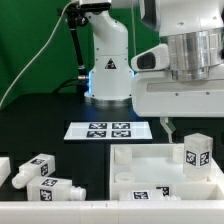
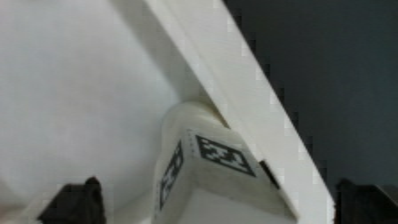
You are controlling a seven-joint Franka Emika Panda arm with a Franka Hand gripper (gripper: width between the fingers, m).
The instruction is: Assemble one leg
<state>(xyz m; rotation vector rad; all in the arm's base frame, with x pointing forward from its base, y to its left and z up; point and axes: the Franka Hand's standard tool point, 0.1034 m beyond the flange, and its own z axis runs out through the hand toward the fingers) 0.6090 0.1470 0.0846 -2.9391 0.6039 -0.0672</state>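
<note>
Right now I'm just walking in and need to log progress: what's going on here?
The Panda arm is working at the white tabletop, its gripper poised over a tagged leg standing upright at the tabletop's corner on the exterior view's right. The fingers are open and do not grip it. Other legs lie loose on the table at the left, and the marker board sits behind.

No words or numbers can be read. A triangular warning sign (image 1: 108, 64) stands on the robot's base; black-and-white square tags mark the marker board (image 1: 108, 129) and the legs (image 1: 197, 152).
</note>
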